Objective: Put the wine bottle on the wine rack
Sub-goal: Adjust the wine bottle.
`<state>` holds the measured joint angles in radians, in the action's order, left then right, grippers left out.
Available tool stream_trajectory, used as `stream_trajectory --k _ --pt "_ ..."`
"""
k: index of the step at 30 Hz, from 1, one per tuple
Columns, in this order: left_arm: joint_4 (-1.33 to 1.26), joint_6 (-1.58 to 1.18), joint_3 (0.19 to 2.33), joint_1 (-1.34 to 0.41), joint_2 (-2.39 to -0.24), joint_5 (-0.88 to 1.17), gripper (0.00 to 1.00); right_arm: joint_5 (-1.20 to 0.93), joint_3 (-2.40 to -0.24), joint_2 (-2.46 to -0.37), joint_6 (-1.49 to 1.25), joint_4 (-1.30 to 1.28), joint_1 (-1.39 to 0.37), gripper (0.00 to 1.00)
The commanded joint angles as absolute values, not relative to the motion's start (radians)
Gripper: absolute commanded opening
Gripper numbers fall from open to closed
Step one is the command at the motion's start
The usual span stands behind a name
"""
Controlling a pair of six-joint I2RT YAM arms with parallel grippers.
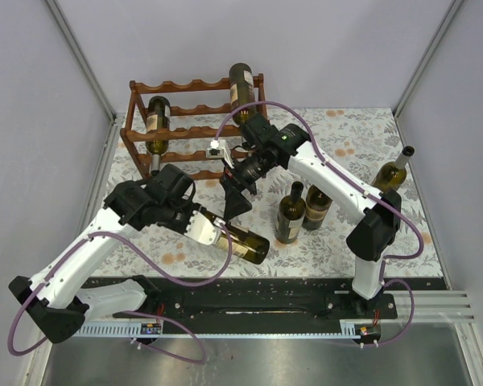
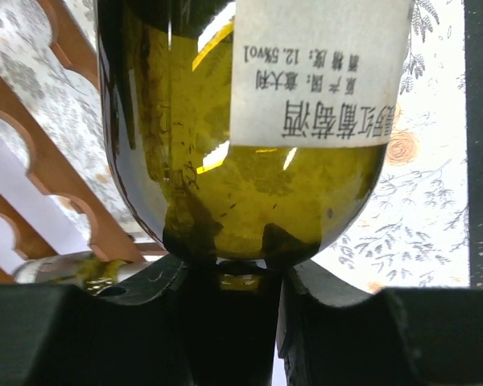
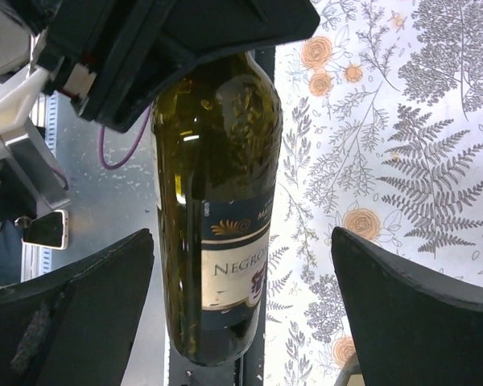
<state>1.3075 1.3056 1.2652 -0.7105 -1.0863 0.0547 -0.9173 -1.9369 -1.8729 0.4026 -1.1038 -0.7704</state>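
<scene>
**Fingers split: left clamps the neck, right stands wide around the body**

Fingers (image 2: 88, 330) of your left gripper (image 1: 190, 216) are closed on the neck of the wine bottle (image 1: 245, 244), right where it flares into the shoulder. The bottle lies close to level above the flowered cloth (image 1: 346, 133), low and centre in the overhead view, with its base toward the lower right. That attitude looks deliberate. The wine rack (image 1: 189, 129) at the upper left takes bottles lying down, and a neck hold leaves the whole body free.

Your right gripper (image 3: 241, 310) has its fingers (image 3: 72, 314) spread wide, one on each side of the labelled body. Cloth shows in the gap on one side and grey surface in the gap on the other, so it straddles the glass without touching. You seem to have set it there wide to let go of the bottle, now that the left has it.

The rack is well apart from the held bottle. Two bottles (image 1: 156, 121) already lie in it, one at the left and another (image 1: 241, 84) at the upper right. Three upright bottles (image 1: 290, 213) stand near the right gripper, so mind them when you swing across.
</scene>
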Motion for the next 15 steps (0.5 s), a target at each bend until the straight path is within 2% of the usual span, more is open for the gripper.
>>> stream_trajectory --k 1,15 --pt "1.218 1.233 1.266 -0.64 -1.049 0.162 0.0 -0.867 -1.988 -1.818 0.4 -1.098 -0.764 1.0" --pt "1.098 0.989 1.063 -0.318 -0.957 0.224 0.0 -0.686 -2.022 -1.714 0.316 -0.999 -0.741 0.99"
